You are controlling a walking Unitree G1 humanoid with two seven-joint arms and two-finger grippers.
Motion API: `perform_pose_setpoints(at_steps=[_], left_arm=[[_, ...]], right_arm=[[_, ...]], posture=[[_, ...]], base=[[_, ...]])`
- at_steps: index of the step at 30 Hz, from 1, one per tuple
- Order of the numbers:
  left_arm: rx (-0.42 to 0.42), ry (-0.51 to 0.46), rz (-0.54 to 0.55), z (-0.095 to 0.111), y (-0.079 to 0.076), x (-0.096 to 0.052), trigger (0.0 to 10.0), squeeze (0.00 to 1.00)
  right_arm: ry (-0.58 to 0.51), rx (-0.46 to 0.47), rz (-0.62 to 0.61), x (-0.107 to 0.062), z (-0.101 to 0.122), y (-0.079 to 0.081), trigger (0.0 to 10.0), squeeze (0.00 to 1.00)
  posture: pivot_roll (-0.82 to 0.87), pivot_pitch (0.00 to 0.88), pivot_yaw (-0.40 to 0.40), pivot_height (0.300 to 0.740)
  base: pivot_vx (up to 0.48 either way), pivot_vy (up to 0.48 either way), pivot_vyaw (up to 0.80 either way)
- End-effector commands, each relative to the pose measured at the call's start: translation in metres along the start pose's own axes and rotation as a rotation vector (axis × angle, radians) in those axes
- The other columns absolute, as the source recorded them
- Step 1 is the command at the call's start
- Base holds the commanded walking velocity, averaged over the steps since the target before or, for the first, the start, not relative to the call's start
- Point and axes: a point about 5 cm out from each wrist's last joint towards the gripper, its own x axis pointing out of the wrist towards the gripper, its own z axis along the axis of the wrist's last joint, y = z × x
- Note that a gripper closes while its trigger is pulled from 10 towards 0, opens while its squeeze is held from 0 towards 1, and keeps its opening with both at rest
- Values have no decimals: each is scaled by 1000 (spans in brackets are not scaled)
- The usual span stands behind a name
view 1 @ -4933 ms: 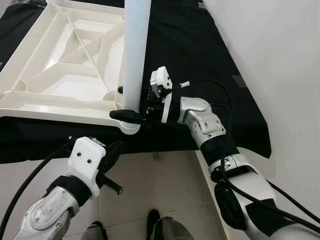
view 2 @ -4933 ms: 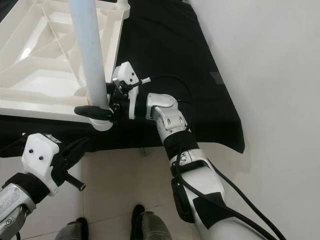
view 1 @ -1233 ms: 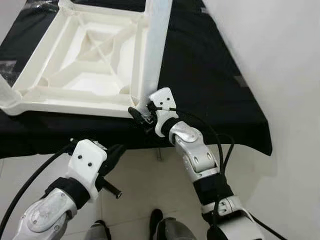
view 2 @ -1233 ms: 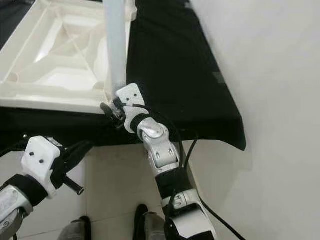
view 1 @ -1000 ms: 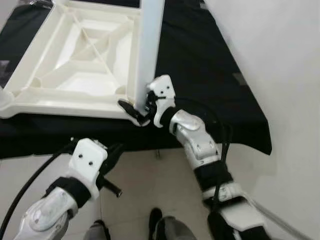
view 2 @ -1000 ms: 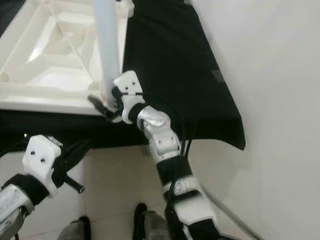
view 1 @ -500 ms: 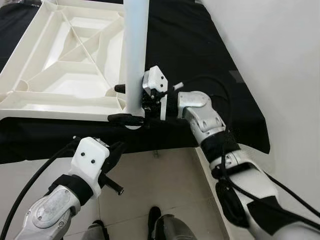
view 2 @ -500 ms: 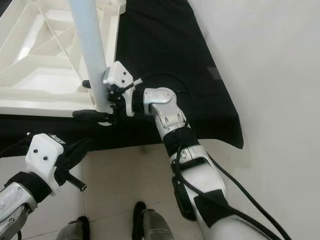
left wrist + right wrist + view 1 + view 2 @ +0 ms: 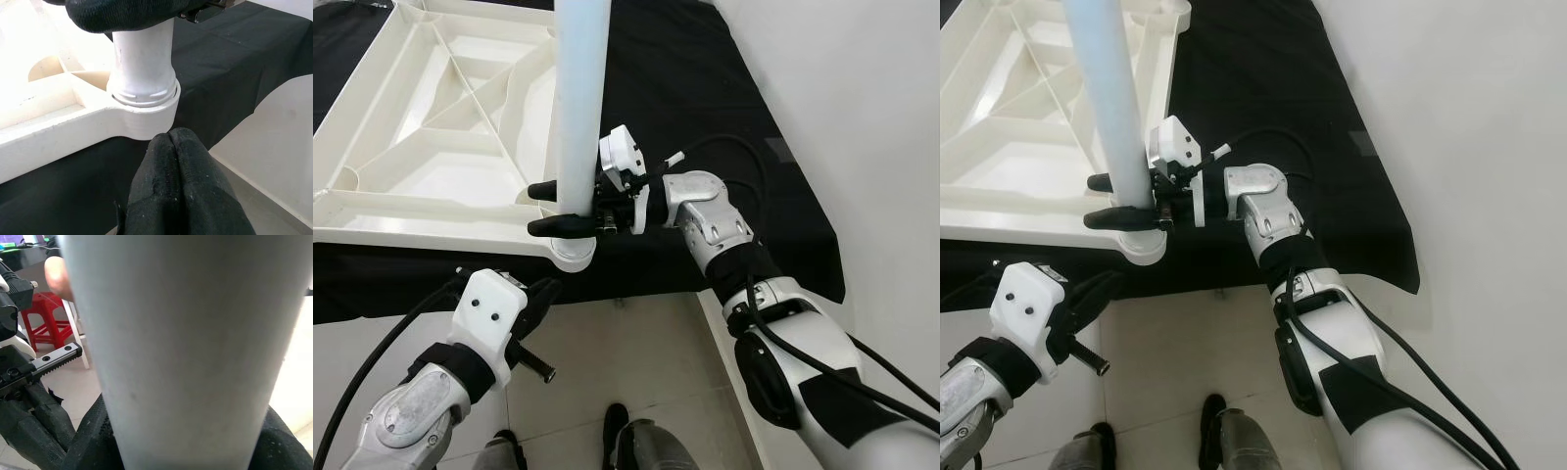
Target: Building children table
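**Desk:** What do the head views show?

**Photographer:** The right claw (image 9: 566, 208) is clamped around the white table leg (image 9: 579, 98) just above its corner socket (image 9: 573, 253) on the upturned tabletop (image 9: 421, 166), which lies on the black-draped counter (image 9: 705, 98). The leg looks like stiff, light, smooth plastic, so a low grip seems best.

**Desk:** And the left wrist?

**Photographer:** The left claw (image 9: 172, 147), pinched closed and empty, hangs below the socket (image 9: 144, 110); the leg's grooved base sits inside it.

**Desk:** The right wrist?

**Photographer:** The leg (image 9: 181, 347) up close, with a red stool (image 9: 44, 318) beyond.
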Motion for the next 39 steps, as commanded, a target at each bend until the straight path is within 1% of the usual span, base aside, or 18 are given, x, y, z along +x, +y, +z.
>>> perform_pose_setpoints(at_steps=[1,4,8,10,12,13,14,16,22,25,26,30,31,33,35,36,37,39], left_arm=[[-22,7,-17,-3,-5,-2,10000,0],[-23,7,-18,-3,-5,-2,10000,0],[-24,8,-17,-2,-5,-3,10000,0],[-24,8,-17,-2,-5,-3,10000,0],[-25,12,-17,-3,-3,-4,10000,0],[-25,12,-17,-3,-3,-4,10000,0],[-25,13,-19,-3,-3,-4,10000,0],[-26,10,-19,-3,-2,-4,10000,0],[-25,-2,-30,-2,-3,0,10000,0],[-19,-3,-25,-1,-2,0,10000,0],[-19,-5,-20,-1,-1,0,10000,0],[-19,-5,-18,-1,-1,-1,10000,0],[-20,-5,-19,-2,-1,0,10000,0],[-22,-5,-21,-2,-2,0,10000,0],[-24,-6,-21,-2,-3,0,10000,0],[-24,-6,-20,-2,-2,0,10000,0],[-23,-6,-19,-2,-2,0,10000,0],[-23,-5,-18,-2,-2,0,10000,0]], right_arm=[[-14,60,-6,-7,-13,4,0,0],[-19,64,-62,-13,-17,3,0,0],[-30,121,-299,-26,-39,6,0,0],[-30,121,-299,-26,-39,6,0,0],[100,282,-756,-24,-86,26,0,0],[100,282,-756,-24,-86,26,0,0],[184,315,-913,-20,-103,45,0,0],[225,317,-994,-15,-108,56,0,0],[198,251,-927,6,-98,48,0,0],[203,242,-916,8,-95,46,706,0],[206,236,-926,8,-93,43,10000,0],[187,229,-899,10,-83,42,10000,0],[156,237,-873,11,-79,40,10000,1000],[130,235,-844,12,-73,38,10000,1000],[-2,188,-673,15,-47,26,10000,976],[-29,178,-618,15,-40,24,10000,431],[-44,169,-565,15,-35,22,10000,59],[-51,165,-534,15,-32,21,10000,59]], posture=[[146,313,-187,740],[146,314,-185,740],[136,323,-191,740],[136,323,-191,740],[124,329,-176,740],[124,329,-176,740],[129,330,-172,740],[119,318,-166,740],[133,304,-173,740],[137,303,-176,740],[135,303,-175,740],[135,302,-176,740],[136,302,-177,740],[137,302,-177,740],[145,300,-180,740],[148,300,-179,740],[148,300,-179,740],[148,300,-179,740]], base=[[0,0,0],[0,0,0],[0,0,0],[0,0,0],[0,0,0],[0,0,0],[0,0,0],[0,0,0],[0,0,0],[0,0,0],[0,0,0],[0,0,0],[0,0,0],[0,0,0],[0,0,0],[0,0,0],[0,0,0],[0,0,0]])
